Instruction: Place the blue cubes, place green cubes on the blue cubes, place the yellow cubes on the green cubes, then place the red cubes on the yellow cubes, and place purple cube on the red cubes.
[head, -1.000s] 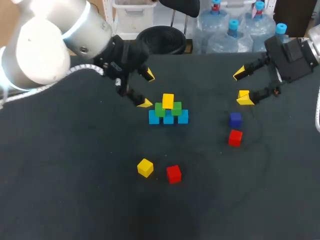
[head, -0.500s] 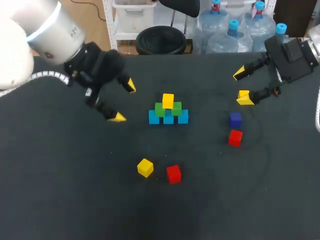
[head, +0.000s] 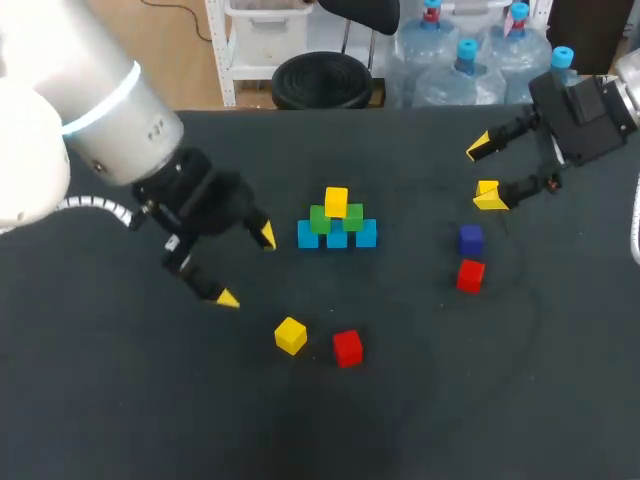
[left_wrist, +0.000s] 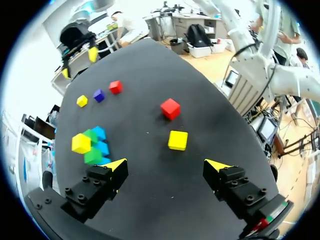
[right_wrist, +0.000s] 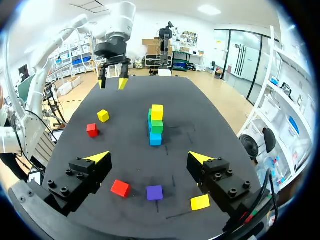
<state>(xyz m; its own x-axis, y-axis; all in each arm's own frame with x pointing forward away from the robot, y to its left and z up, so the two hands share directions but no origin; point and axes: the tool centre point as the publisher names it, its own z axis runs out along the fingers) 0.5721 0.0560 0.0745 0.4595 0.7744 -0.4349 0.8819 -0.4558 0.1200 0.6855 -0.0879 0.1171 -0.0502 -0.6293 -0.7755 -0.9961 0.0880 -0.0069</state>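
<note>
1. Our left end effector (head: 247, 267) has swung away from the stack and now hangs wide open and empty; the loose yellow cube (left_wrist: 178, 140) lies just ahead of its fingers, and the first red cube (left_wrist: 170, 108) lies beyond that.
2. The stack has not moved and sits off to that end effector's side: blue cubes (head: 337, 236), green cubes (head: 321, 219), and the top yellow cube (head: 336, 201).
3. Our right end effector (head: 484, 173) has stayed put, open and holding nothing; the purple cube (head: 471, 239) and the second red cube (head: 470, 275) rest on the surface (head: 120, 400) nearby.
</note>
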